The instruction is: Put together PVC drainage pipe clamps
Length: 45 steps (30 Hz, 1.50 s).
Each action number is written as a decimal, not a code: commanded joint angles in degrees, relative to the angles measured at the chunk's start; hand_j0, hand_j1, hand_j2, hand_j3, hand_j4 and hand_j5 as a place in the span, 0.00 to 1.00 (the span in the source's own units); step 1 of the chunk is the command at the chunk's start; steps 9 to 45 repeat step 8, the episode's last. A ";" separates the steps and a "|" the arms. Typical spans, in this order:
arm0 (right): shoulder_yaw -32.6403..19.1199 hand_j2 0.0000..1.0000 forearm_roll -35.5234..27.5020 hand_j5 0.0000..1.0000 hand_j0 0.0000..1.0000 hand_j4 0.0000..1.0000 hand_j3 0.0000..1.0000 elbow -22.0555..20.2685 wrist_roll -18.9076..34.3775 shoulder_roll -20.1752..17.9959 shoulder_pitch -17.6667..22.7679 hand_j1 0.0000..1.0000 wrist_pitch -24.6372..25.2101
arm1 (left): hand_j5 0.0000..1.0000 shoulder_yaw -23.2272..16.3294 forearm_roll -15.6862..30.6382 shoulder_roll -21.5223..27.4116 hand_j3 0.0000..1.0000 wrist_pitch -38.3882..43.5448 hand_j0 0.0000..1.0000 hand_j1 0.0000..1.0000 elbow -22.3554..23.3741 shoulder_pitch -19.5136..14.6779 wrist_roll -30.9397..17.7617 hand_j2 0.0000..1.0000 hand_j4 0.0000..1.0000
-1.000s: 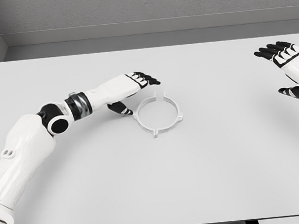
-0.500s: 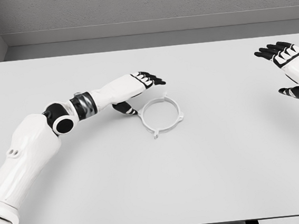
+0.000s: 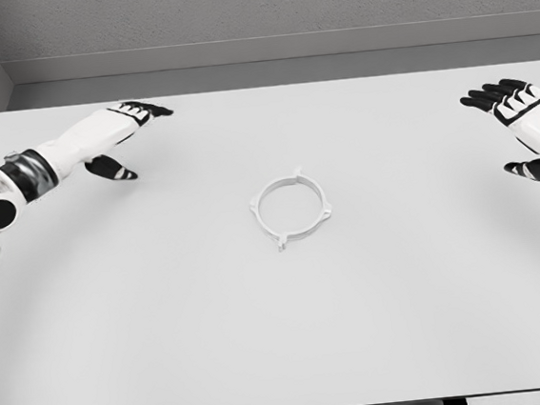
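Since the earlier frame, the left hand (image 3: 120, 136) has drawn back from beside the clamp (image 3: 291, 209) to the upper left of the frame, fingers spread wide and holding nothing. That white ring lies flat near the middle of the counter (image 3: 283, 335), well apart from both hands. At the right edge, the right hand (image 3: 523, 125) hovers with fingers spread, empty. No writing is readable.
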 commanded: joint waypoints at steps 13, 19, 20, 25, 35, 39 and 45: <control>-0.07 1.00 -0.45 1.00 1.00 1.00 1.00 0.04 -0.03 -0.33 0.00 1.00 0.08 | 1.00 1.63 5.54 5.82 1.00 0.07 1.00 1.00 5.81 -0.44 0.06 1.00 1.00; -0.07 1.00 -0.45 1.00 1.00 1.00 1.00 0.04 -0.03 -0.33 0.00 1.00 0.08 | 1.00 1.63 5.54 5.82 1.00 0.07 1.00 1.00 5.81 -0.44 0.06 1.00 1.00; -0.07 1.00 -0.45 1.00 1.00 1.00 1.00 0.04 -0.03 -0.33 0.00 1.00 0.08 | 1.00 1.63 5.54 5.82 1.00 0.07 1.00 1.00 5.81 -0.44 0.06 1.00 1.00; -0.07 1.00 -0.45 1.00 1.00 1.00 1.00 0.04 -0.03 -0.33 0.00 1.00 0.08 | 1.00 1.63 5.54 5.82 1.00 0.07 1.00 1.00 5.81 -0.44 0.06 1.00 1.00; -0.07 1.00 -0.45 1.00 1.00 1.00 1.00 0.04 -0.03 -0.33 0.00 1.00 0.08 | 1.00 1.63 5.54 5.82 1.00 0.07 1.00 1.00 5.81 -0.44 0.06 1.00 1.00; -0.07 1.00 -0.45 1.00 1.00 1.00 1.00 0.04 -0.03 -0.33 0.00 1.00 0.08 | 1.00 1.63 5.54 5.82 1.00 0.07 1.00 1.00 5.81 -0.44 0.06 1.00 1.00; -0.07 1.00 -0.45 1.00 1.00 1.00 1.00 0.04 -0.03 -0.33 0.00 1.00 0.08 | 1.00 1.63 5.54 5.82 1.00 0.07 1.00 1.00 5.81 -0.44 0.06 1.00 1.00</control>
